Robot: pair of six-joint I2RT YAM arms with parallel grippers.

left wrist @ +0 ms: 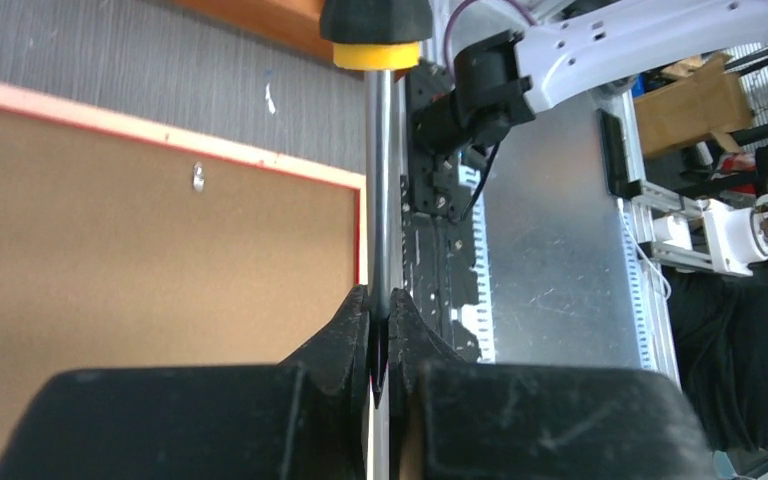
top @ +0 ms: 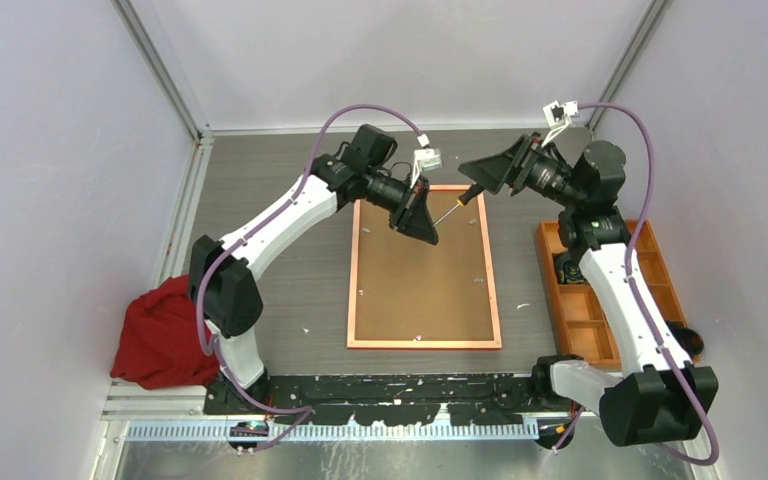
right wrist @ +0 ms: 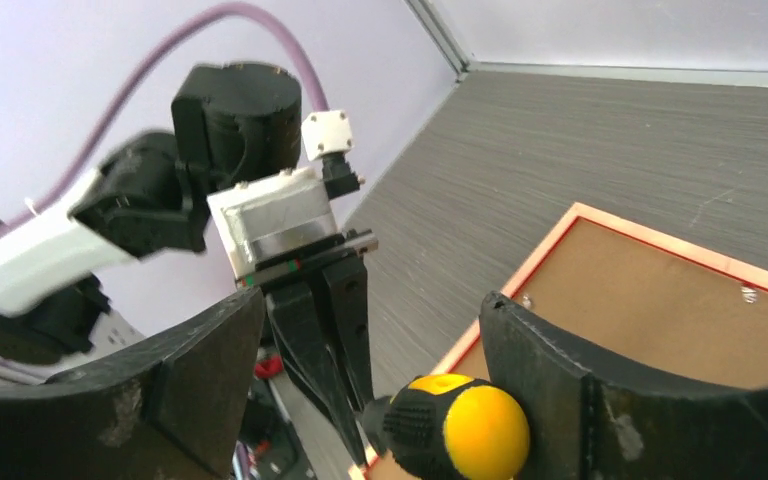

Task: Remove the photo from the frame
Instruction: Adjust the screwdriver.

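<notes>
place: robot lab cell | signs: white panel walls, aluminium rails (bolted arms)

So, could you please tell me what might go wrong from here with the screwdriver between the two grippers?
1. The left gripper pinches only the thin, smooth shaft of the screwdriver, with the handle far out, so it could swivel or slip and fall onto the backing board.
2. The right gripper stands open close around the handle, so pulling away may knock it.
3. The tip sits between the left gripper's fingers, so aiming at the clips of the frame may be off.
</notes>
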